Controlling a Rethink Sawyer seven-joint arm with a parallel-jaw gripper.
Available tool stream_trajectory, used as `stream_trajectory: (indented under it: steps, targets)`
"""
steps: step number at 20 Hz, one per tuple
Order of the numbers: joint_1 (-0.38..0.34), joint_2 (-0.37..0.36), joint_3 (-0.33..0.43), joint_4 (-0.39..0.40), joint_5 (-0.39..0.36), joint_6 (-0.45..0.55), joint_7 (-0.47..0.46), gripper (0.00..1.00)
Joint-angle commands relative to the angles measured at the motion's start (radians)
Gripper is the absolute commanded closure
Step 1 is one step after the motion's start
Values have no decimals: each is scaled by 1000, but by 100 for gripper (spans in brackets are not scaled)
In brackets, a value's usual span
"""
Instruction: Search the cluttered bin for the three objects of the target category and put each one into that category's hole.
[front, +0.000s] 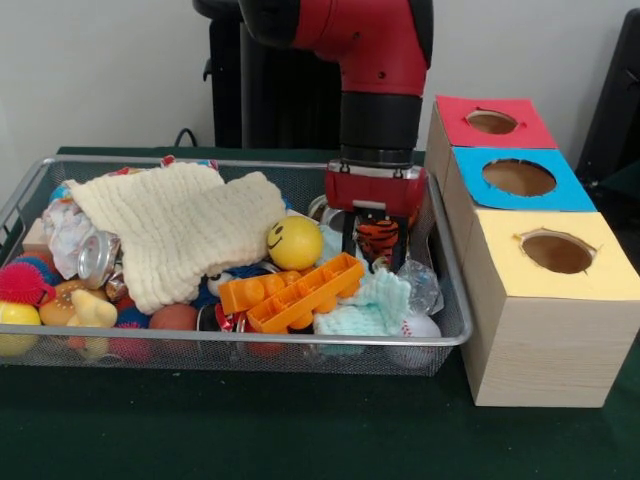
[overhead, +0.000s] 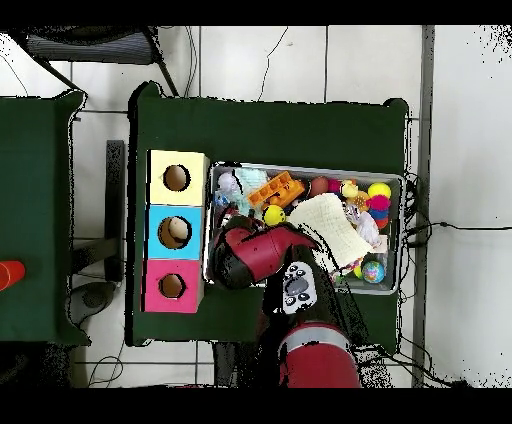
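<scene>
The dark green bench (front: 300, 430) carries everything. On it sits the wide silver wire-mesh bin (front: 240, 352) with a thick metal rim, full of toys. Just beside the bin stands a long pale wooden box (front: 545, 345) with three round holes in coloured tops: red, light blue and yellow. The light-blue hole (front: 519, 177) is the middle one, and from above something pale shows inside it (overhead: 177, 231).

The big red and black robot arm (front: 378, 60) reaches down into the bin at the end next to the box. Its pincer (front: 377, 240) is low among the things, with an orange and black striped toy (front: 378, 236) between its black fingers; whether it is gripping the toy cannot be told.

A cream knitted cloth (front: 175, 230) covers much of the bin. An orange plastic block toy (front: 292, 292) lies near the front, and a yellow smiley ball (front: 294, 242) sits behind it. A crinkly see-through plastic piece (front: 424, 285) lies by the bin wall nearest the box, near the pincer.
</scene>
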Motion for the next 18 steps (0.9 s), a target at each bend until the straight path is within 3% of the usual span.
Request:
stream_trajectory:
  steps: [1,18]
  targets:
    - [-37,108,147,-165,30,135,-61,0]
    - [-128,-5,288,-126,50,301,-111,0]
